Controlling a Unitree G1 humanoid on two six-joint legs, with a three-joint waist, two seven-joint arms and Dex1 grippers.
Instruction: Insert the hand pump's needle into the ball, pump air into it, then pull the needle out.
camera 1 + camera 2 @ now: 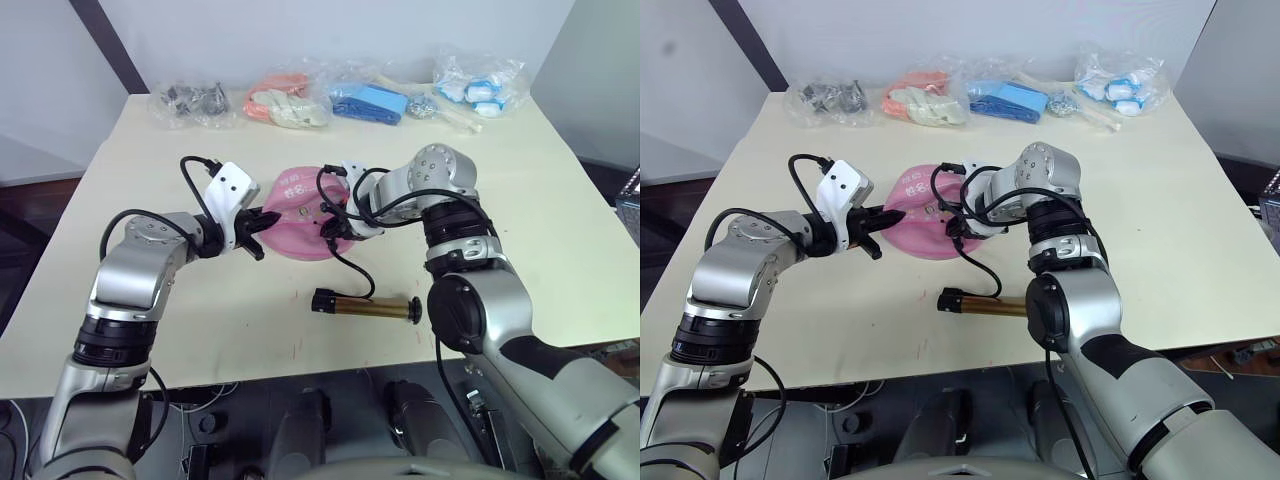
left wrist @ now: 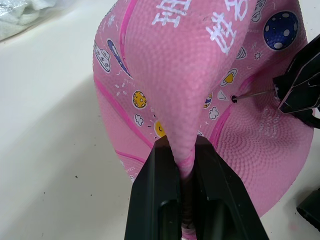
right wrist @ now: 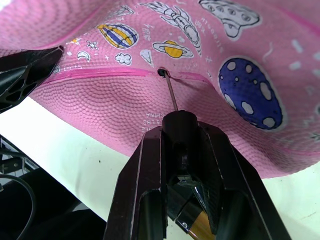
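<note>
Nearest to me on the cream table lies the hand pump, its gold-bronze tube flat on the surface and running left to right, a black cap at the left end and the black T-handle at the right end, close against my right forearm. From its left end the thin black hose curls away toward the far side and up to my right gripper.

My right gripper is closed on the black tip of that hose. The needle sticks straight out beyond my fingertips, and its point sits right at the black valve hole of the ball; how deep it has gone I cannot tell.

The ball is in the middle of the table, pink, dented flat and folded up into a ridge, printed with planets, rockets and a striped balloon. My left gripper reaches it from the left and is clamped on the folded edge, a pinch of pink rubber squeezed between both black fingers.

Well beyond, along the far edge, four clear plastic bags sit in a row: grey parts at left, then orange-pink items, blue items, and blue-and-white items at right.
</note>
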